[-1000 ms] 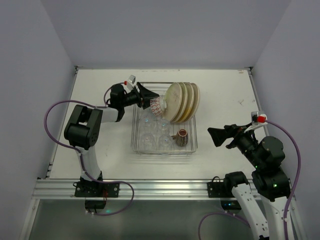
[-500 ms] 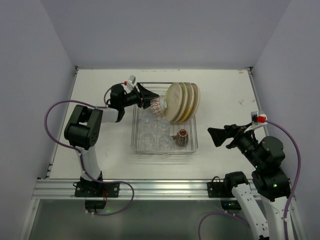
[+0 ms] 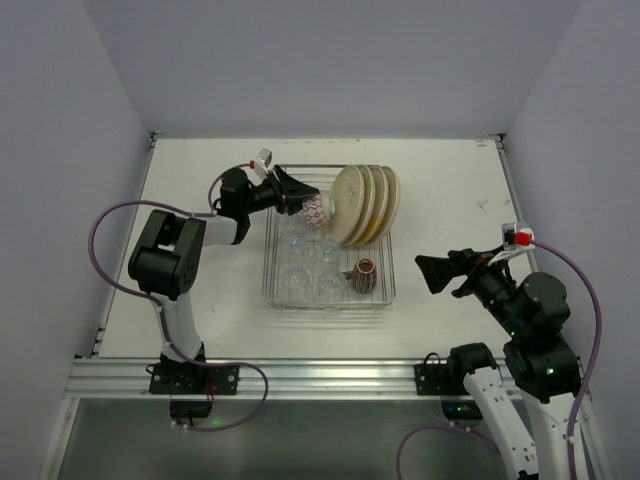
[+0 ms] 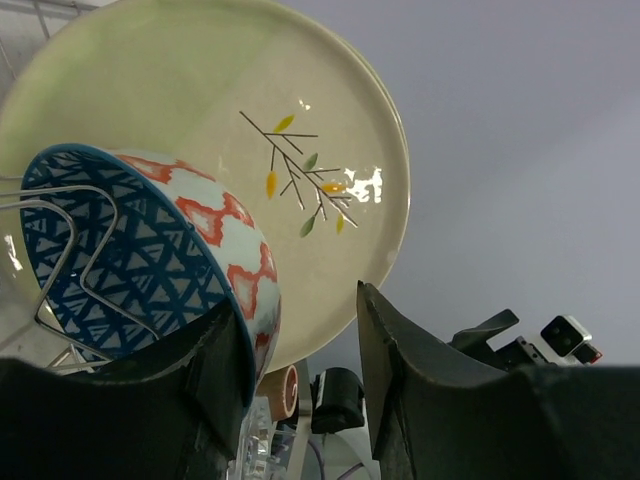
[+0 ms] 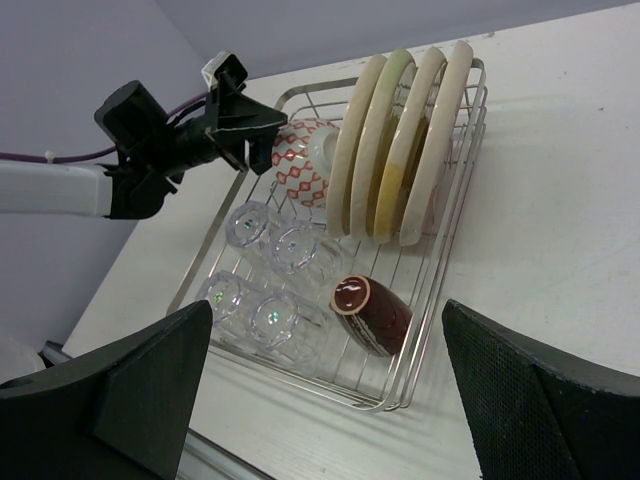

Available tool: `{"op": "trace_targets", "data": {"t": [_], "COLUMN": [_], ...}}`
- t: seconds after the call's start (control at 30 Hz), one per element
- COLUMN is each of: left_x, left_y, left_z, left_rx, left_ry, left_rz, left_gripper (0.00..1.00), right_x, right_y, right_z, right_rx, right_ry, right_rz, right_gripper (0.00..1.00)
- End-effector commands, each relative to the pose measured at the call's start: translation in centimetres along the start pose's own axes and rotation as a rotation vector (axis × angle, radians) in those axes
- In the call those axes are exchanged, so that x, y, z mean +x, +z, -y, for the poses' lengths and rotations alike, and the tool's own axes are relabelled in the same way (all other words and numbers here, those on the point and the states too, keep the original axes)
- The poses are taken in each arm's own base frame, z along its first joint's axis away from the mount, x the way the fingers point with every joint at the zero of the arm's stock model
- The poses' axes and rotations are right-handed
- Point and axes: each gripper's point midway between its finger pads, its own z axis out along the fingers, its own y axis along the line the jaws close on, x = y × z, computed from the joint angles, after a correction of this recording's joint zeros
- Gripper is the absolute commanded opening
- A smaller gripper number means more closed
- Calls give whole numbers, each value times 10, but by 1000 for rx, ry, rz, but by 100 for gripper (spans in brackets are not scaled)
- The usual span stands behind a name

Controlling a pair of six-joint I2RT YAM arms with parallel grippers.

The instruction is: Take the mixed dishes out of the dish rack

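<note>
White laminate is what I'm looking at in the top view. The desk (image 3: 200, 180) is filling the middle of the frame. Pale lilac walls (image 3: 330, 60) are closing it in at left, back and right, and an aluminium rail (image 3: 330, 375) is running along its near edge at the bottom. The dish rack (image 3: 330, 303) is sitting near the desk's centre, square to the edges. Inside it, the plates (image 3: 365, 205) are standing on edge in the upper right part. The bowl (image 3: 314, 212) is tipped on its side just beside the leftmost plate. The glasses (image 3: 300, 268) are grouped in the lower left, and the mug (image 3: 362, 275) is standing upside down in the lower right.

I'm seeing the left fingers (image 3: 300, 196) reaching in over the rack's upper left corner. In the left wrist view they are partly parted and straddling the bowl's rim. One finger is on the blue inner side, and the other is standing off the outer wall with a gap showing. The right fingers (image 3: 425, 273) are hanging spread wide at the right of the frame, near the rack's right side but apart from it, gripping nothing.

A broad band of desk is lying between the rack and the left wall. A narrower strip is lying behind the rack, and another on the right, where the right arm is taking up the lower corner. A purple cable (image 3: 94, 240) is looping off the left arm near the left edge.
</note>
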Motion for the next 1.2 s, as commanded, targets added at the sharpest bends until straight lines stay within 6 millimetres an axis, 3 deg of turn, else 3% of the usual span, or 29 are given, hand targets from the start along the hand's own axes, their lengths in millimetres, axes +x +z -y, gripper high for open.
{"op": "trace_targets", "data": {"t": [0.0, 0.07, 0.1, 0.2, 0.4, 0.6, 0.8, 0.87, 0.97, 1.1, 1.17], "left_x": [7, 7, 7, 6, 6, 3, 2, -4, -16, -30, -39], "left_y": [-10, -9, -9, -8, -10, -8, -12, -11, -12, -24, -34], "left_z": [104, 101, 99, 97, 107, 103, 125, 135, 130, 132, 143], "left_rx": [268, 262, 260, 257, 272, 233, 254, 215, 83, -98, -157], "left_ry": [259, 253, 251, 245, 264, 280, 339, 401, 484, 612, 665], "left_rz": [-21, -20, -22, -23, -22, -8, 4, 21, 78, 147, 206], "left_gripper": [26, 22, 11, 0, 0, 0, 0, 0, 0, 0, 0], "right_x": [-4, -4, -4, -4, -4, -3, -6, -5, -3, -2, -4], "right_y": [0, 0, 0, 0, 1, 1, 0, 1, 2, 3, 3], "right_z": [-8, -8, -8, -7, -7, -5, -5, -5, -3, -4, -6], "right_rx": [-36, -38, -36, -34, -31, -28, -20, -22, -19, -25, -32], "right_ry": [-17, -17, -16, -18, -15, -11, -15, -14, -8, 1, -1], "right_rz": [4, 1, 2, 3, 1, 4, 13, 11, 11, 7, 14], "right_gripper": [99, 99, 99, 99, 99, 99, 99, 99, 99, 99, 99]}}
